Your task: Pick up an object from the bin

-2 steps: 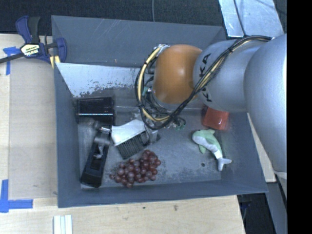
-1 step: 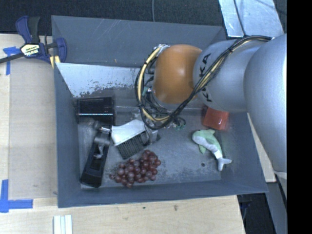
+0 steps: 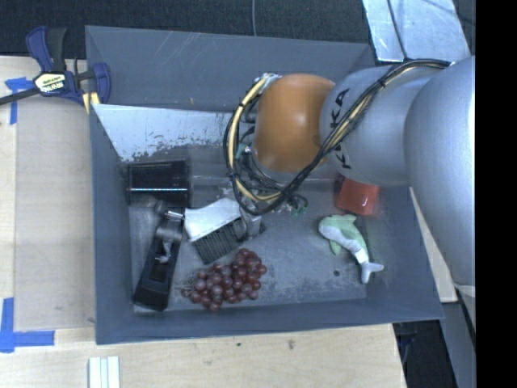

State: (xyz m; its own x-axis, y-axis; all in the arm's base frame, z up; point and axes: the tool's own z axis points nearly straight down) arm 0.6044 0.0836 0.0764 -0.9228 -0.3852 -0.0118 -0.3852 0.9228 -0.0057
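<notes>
My gripper (image 3: 253, 221) reaches down below the orange wrist cover, near the middle of the bin. It sits at the right end of a brush (image 3: 212, 226) with a white handle and black bristles, touching or almost touching it. A bunch of dark red toy grapes (image 3: 229, 280) lies just below the brush. A small green piece (image 3: 300, 208) peeks out to the right of the gripper.
A black box (image 3: 158, 176) stands at the back left, and a long black tool (image 3: 157, 267) lies along the left wall. A pale green and white toy dolphin (image 3: 348, 242) and a red cup (image 3: 358, 197) lie to the right, partly under the arm.
</notes>
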